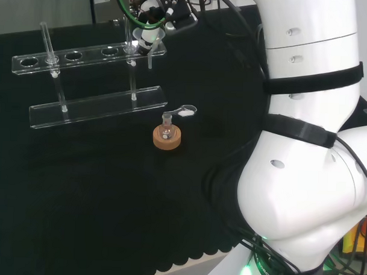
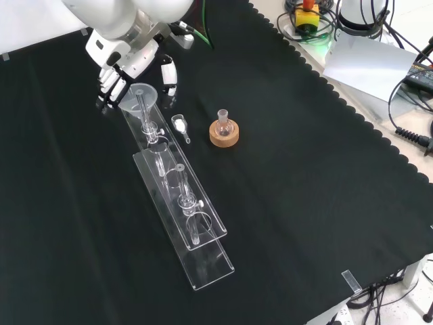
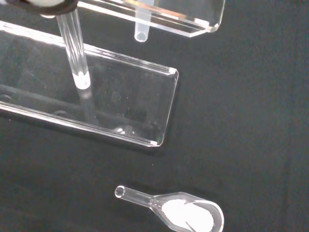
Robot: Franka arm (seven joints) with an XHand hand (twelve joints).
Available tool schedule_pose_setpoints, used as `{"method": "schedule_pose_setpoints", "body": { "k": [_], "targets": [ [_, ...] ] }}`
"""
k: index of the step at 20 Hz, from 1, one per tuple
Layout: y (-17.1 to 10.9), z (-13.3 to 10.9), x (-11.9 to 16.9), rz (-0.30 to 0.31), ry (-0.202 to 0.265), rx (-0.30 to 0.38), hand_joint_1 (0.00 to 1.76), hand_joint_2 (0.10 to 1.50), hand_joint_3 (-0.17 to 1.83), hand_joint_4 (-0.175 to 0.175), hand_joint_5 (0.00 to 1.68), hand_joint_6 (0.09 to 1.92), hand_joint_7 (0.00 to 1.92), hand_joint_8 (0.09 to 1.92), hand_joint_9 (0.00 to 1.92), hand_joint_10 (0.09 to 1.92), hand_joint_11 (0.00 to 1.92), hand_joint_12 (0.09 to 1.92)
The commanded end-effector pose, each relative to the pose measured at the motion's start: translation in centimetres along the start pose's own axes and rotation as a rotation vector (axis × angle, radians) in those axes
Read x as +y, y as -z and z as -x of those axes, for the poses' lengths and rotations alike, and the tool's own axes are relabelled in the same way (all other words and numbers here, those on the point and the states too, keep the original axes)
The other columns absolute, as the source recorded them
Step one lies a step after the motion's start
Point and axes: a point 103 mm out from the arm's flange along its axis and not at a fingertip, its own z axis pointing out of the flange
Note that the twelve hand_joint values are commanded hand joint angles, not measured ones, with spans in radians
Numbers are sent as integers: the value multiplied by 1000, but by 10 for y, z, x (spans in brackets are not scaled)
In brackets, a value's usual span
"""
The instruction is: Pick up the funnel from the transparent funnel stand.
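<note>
A small round-bottom flask [image 2: 223,120] stands upright on a cork ring [image 2: 224,133] on the black cloth [image 2: 304,203]. At about ten o'clock from it in the front view, nearby but apart, lies a clear glass scoop [image 2: 180,126] holding white powder [image 3: 186,212].

Stand post [image 2: 160,139] just beside funnel [image 2: 139,97]; scoop [image 2: 180,126] near; cloth [image 2: 304,169] beyond bare.

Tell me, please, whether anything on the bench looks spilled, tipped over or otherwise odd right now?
Nothing stands out. The funnel sits upright in the transparent stand, the small flask stands upright on its cork ring, and the glass scoop lies flat with its white powder contained.
</note>
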Motion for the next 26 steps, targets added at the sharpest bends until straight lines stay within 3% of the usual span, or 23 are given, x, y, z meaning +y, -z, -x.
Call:
{"method": "schedule_pose_setpoints", "body": {
  "k": [1, 10, 18, 26],
  "targets": [
    [0, 0, -1, 19, 1, -14, 687, 674, 464, 7, 334, 87, 0, 602, 300, 772, 361, 1440],
    [9, -2, -6, 99, -11, -111, 788, 717, 532, -2, 661, 149, 427, 638, 662, 571, 365, 1358],
    [44, 9, -30, 100, -38, -109, 804, 731, 550, -8, 694, 192, 456, 627, 714, 547, 389, 1343],
    [67, 16, -77, 119, -84, -109, 795, 732, 560, -13, 657, 196, 423, 619, 726, 539, 391, 1339]
  ]
}}
